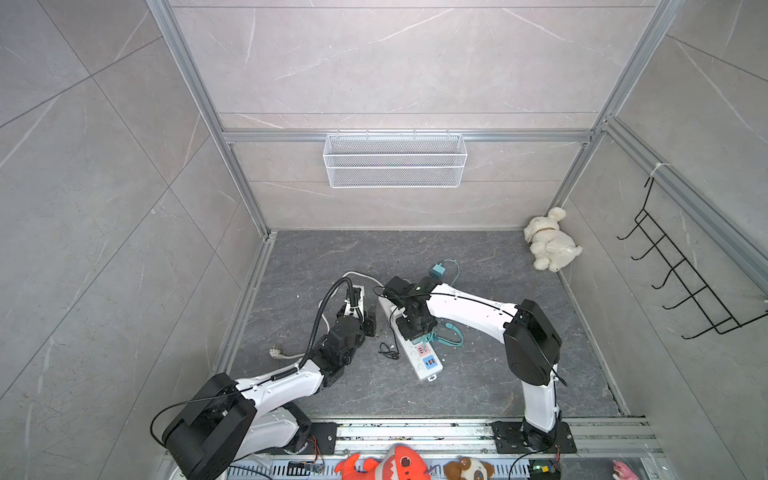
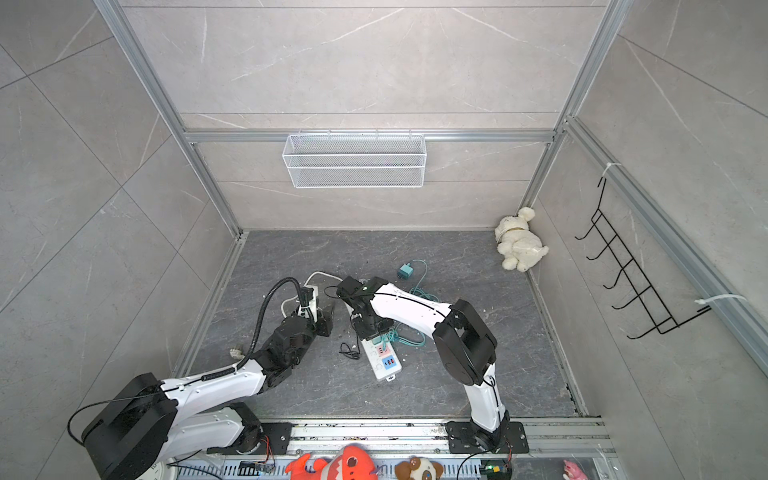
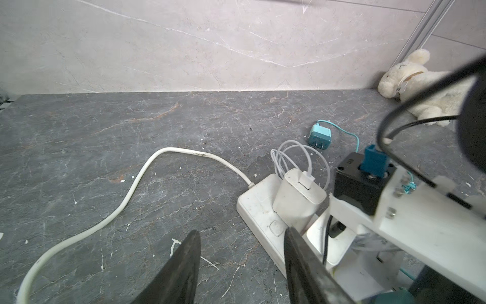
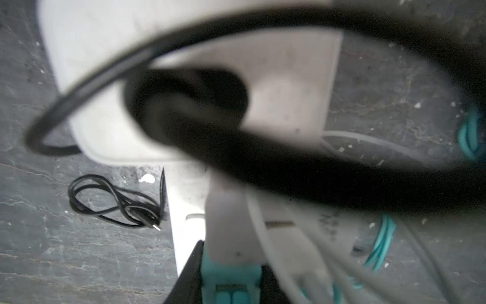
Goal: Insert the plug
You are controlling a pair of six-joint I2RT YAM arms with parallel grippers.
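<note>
As it points downward, right hand [image 4: 232,260] clamps plug [image 4: 231,280]

Two robot arms [image 1: 282,382], one power strip [image 1: 419,357], two teal plugs [image 1: 437,272], four plush toys [image 1: 548,243]

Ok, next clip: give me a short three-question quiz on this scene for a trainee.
1. True or false: the white charger stands on the white power strip.
2. What does the right claw grip? A) a black cable B) the teal plug C) a plush toy
3. Fill in: the left claw has its jaws ____, with nothing between them.

Key: 1 true; 2 B; 3 open.
</note>
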